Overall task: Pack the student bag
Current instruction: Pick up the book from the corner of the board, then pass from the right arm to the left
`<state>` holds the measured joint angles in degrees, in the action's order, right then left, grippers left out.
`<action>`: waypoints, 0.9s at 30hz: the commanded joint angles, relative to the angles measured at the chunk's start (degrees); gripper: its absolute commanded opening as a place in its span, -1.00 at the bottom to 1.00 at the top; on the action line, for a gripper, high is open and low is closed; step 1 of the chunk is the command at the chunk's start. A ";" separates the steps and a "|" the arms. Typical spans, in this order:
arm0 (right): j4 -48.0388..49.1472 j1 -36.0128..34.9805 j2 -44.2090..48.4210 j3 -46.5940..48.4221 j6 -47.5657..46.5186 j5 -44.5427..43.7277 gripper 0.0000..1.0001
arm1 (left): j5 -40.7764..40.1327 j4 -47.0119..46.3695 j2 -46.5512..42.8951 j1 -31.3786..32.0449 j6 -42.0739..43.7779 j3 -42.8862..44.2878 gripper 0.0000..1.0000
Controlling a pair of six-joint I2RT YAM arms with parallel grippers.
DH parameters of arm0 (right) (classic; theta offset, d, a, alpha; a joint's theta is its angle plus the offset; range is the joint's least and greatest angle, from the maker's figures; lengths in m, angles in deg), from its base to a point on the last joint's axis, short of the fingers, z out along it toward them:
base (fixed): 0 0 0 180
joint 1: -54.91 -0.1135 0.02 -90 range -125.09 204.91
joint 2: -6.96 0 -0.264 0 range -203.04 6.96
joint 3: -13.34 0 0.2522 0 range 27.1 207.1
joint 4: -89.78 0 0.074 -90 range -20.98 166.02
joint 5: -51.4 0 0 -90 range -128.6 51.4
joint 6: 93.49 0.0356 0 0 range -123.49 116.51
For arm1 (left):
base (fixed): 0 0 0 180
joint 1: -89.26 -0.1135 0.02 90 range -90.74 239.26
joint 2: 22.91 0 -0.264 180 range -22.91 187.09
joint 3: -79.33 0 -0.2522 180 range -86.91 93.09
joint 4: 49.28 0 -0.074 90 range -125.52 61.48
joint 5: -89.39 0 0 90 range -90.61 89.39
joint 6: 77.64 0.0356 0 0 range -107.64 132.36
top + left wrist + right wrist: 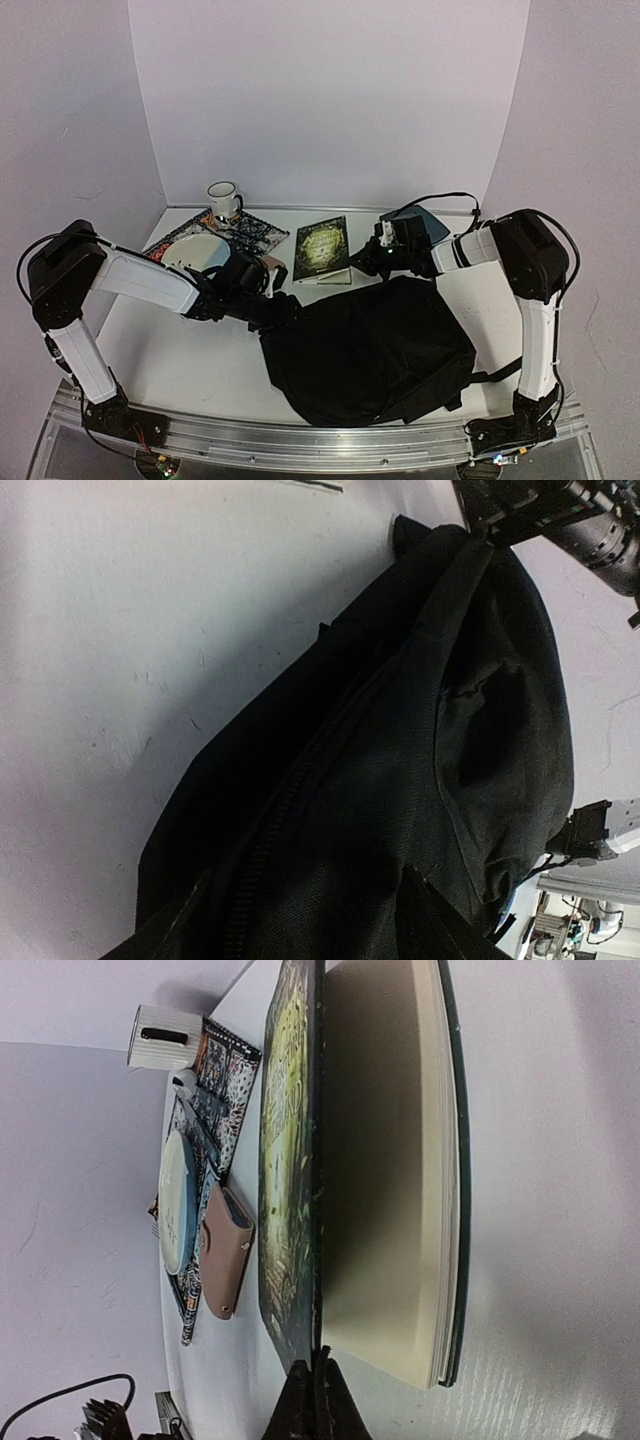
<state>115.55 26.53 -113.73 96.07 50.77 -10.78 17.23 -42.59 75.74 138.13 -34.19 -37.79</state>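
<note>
Black, floppy woven fabric: the student bag (370, 350) lies slumped on the white bench (190, 360), near the front edge between the two arms, with a zip line running along its side. The left arm stands its upper link upright and stretches its forearm low toward the centre, the left claw (283, 308) at the bag's left edge; whether its jaws are apart I cannot tell. The right arm folds over and reaches leftward, the right claw (315, 1400) pressed together, tips at the near corner of a thick book (380, 1160) with a glossy dark-green patterned cover and cream pages
</note>
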 commanded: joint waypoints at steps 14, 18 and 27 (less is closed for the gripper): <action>2.11 -5.54 7.15 -4.52 1.23 0.92 -0.90 | -2.86 -2.08 -11.53 -4.99 -0.97 -4.20 0.45; 3.66 -5.55 3.51 -2.77 0.76 2.39 -0.75 | -2.59 -2.03 -12.31 -6.67 -0.54 -4.83 0.45; 4.24 -5.40 -2.82 3.91 -1.51 5.14 -0.50 | -3.13 -1.83 -12.25 -7.03 -0.09 -4.94 0.45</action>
<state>117.67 21.17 -114.71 95.35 51.32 -8.55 14.39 -43.47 65.01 131.19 -34.64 -42.48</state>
